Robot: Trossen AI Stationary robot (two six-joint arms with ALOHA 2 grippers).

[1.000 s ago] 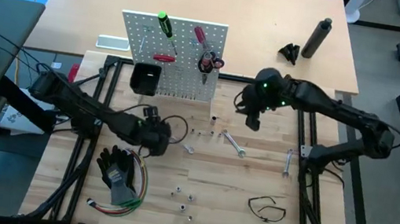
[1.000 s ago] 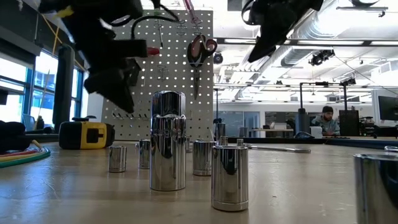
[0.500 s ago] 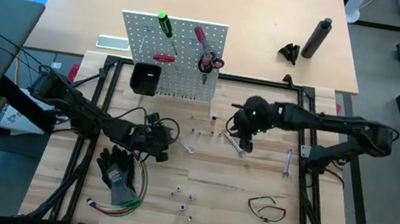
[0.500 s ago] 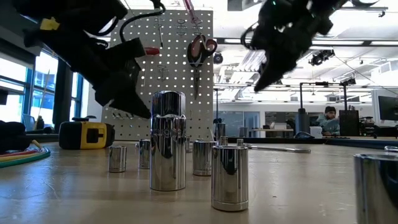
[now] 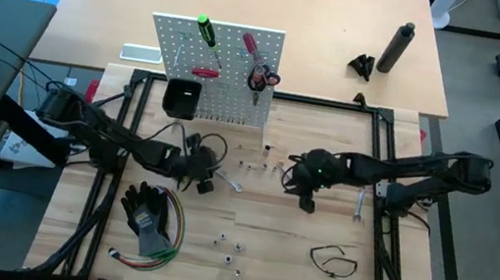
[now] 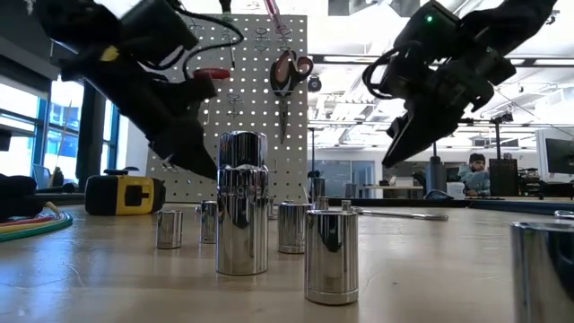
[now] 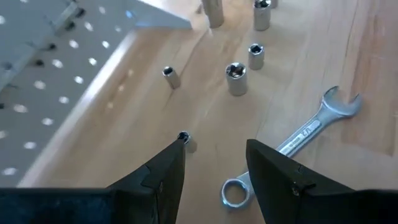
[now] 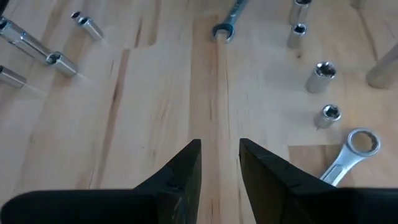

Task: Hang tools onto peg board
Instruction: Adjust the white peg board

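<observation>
The white peg board point(image 5: 213, 70) stands upright at the table's far side. A green screwdriver point(image 5: 206, 30), a red screwdriver point(image 5: 249, 47) and red-handled scissors point(image 5: 259, 77) hang on it. My left gripper point(image 5: 205, 183) hovers open, low over the table. A small silver wrench point(image 7: 297, 142) lies flat just beyond its fingers. My right gripper point(image 5: 305, 202) hovers open near the table's middle, beside another wrench's ring end point(image 8: 359, 145). Neither gripper has anything between its fingers. A third wrench point(image 5: 360, 204) and a thin black loop point(image 5: 332, 261) lie farther right.
Chrome sockets point(image 5: 230, 247) stand scattered across the middle of the table and loom large in the low view point(image 6: 242, 213). Black gloves with coloured wires point(image 5: 151, 217) lie near left. A yellow tape measure point(image 6: 125, 193) sits at the left. A black bin point(image 5: 181, 97) hangs on the board.
My right gripper has come down from beside the peg board toward the table's near edge and now hangs low over the table's middle. My left gripper has sunk a little toward the table, shifted slightly right and tipped. Neither gripper's gap has changed.
</observation>
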